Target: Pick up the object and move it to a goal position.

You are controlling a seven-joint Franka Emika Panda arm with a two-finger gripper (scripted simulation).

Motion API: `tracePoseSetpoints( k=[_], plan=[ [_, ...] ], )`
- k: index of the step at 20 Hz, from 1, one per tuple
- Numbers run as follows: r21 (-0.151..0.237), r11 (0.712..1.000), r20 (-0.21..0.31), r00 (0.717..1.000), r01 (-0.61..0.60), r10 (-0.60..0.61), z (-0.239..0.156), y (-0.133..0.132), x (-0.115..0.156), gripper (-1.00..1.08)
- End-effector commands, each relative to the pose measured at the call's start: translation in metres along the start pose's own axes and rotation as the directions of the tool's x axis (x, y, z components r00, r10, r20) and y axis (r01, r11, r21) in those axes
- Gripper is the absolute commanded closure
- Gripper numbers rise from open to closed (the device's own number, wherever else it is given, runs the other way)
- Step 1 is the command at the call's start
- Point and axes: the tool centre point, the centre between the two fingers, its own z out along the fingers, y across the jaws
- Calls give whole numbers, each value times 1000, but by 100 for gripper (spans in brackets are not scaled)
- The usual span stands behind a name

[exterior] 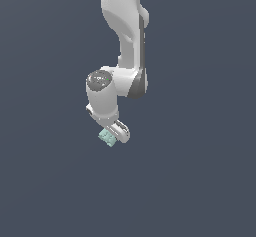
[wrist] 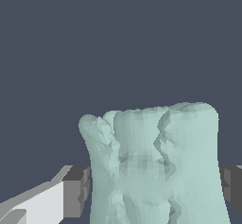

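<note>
The object (exterior: 106,138) is a small pale mint-green lumpy block, held at the tip of the white arm's gripper (exterior: 111,136) in the exterior view. The wrist view shows the object (wrist: 153,166) large and close, with bumpy ridged faces, squeezed between two dark grey finger pads (wrist: 75,190) on either side. My gripper (wrist: 153,192) is shut on it. Only dark background lies below the block in the exterior view, so I cannot tell how high it hangs. No goal marker shows in either view.
Plain dark blue-grey background fills both views. The white arm (exterior: 125,36) comes down from the top of the exterior view, bending at its wrist (exterior: 102,93) above the block.
</note>
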Motion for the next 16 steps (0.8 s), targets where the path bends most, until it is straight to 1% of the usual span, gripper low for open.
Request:
tracePoseSetpoints(
  k=[1, 5, 16],
  plan=[
    [1, 1000, 0, 1000, 0, 0, -19, 6, -2, 108],
    [0, 1000, 2, 1000, -1, 1, -56, 19, -6, 108],
    [-5, 1000, 5, 1000, -3, 3, -175, 59, -18, 108]
  ],
)
